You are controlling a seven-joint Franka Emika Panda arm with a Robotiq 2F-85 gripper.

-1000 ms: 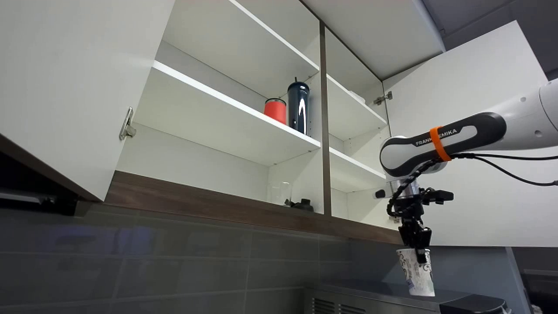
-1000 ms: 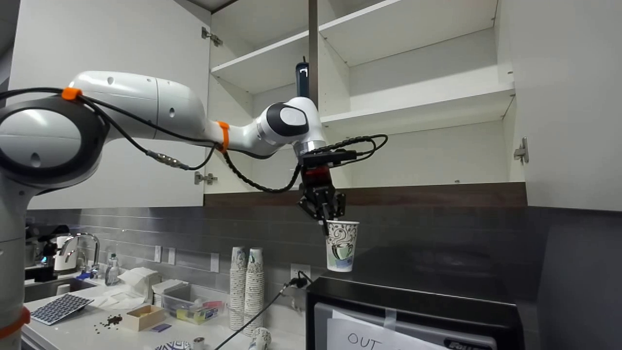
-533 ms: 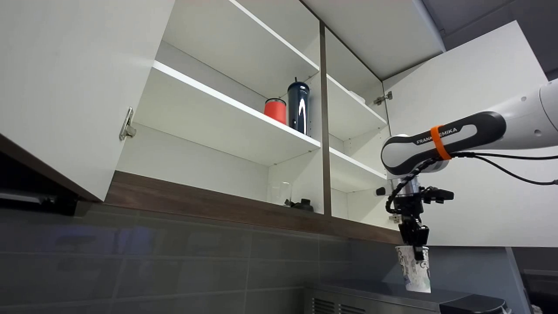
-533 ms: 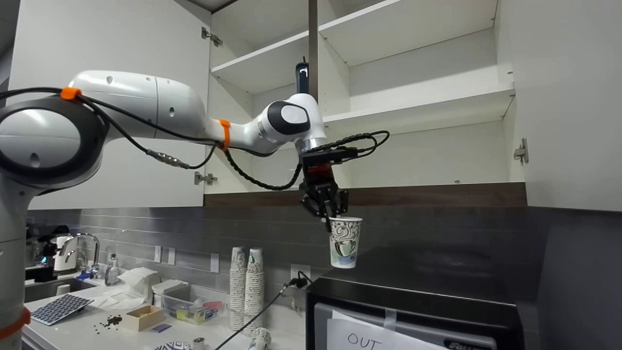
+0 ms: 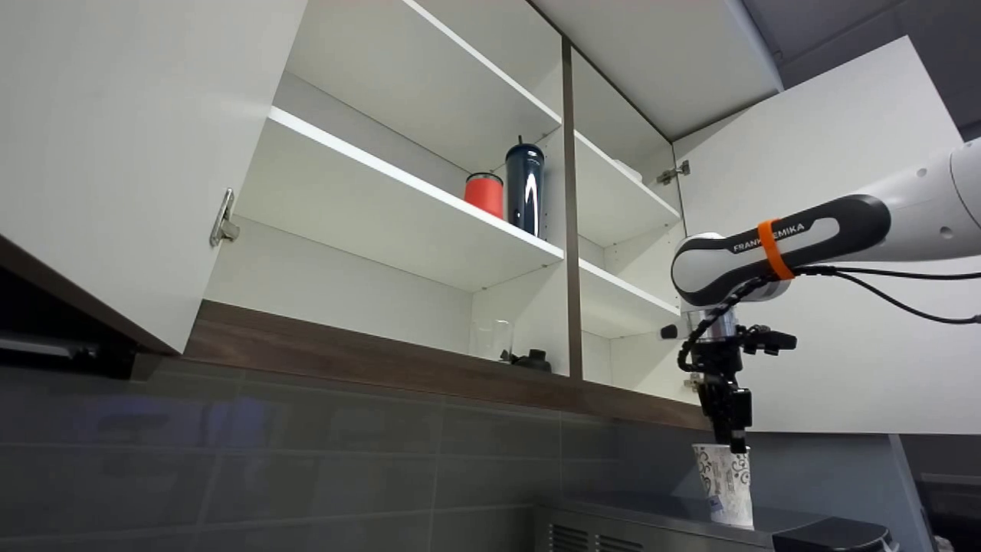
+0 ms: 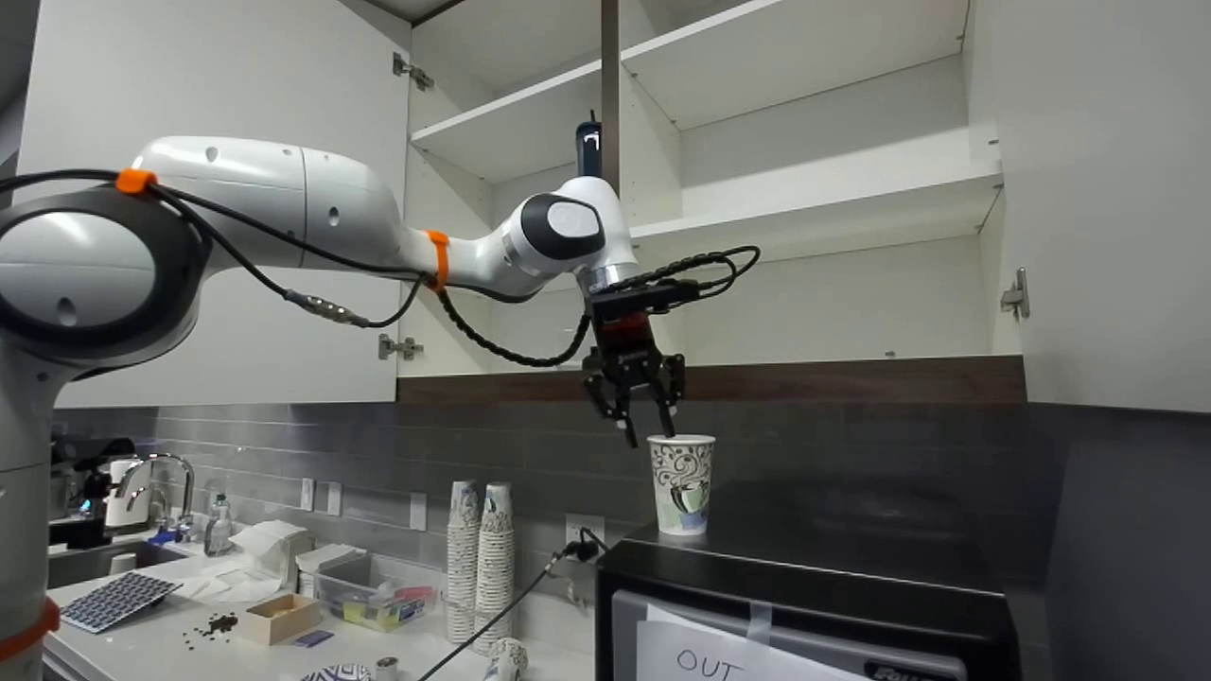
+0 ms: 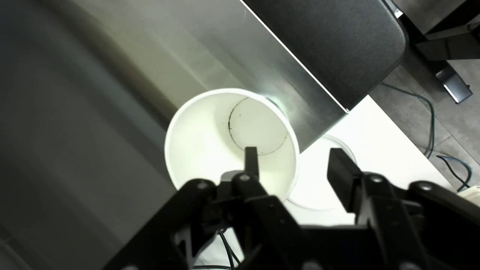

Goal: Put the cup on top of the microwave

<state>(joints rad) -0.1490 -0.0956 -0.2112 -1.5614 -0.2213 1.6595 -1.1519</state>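
Clearly, the Robotiq gripper (image 6: 651,439) stood spread, one finger (image 7: 251,161) over the paper cup (image 6: 682,492); any sideways withdrawal risked catching its rim and toppling it off the microwave (image 6: 804,594).

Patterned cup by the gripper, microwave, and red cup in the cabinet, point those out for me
Patterned cup (image 6: 682,487), in an exterior view, on its printed side.
Microwave (image 6: 804,588), in an exterior view, on its black upper front.
Red cup (image 5: 483,196), in an exterior view, on its red side.
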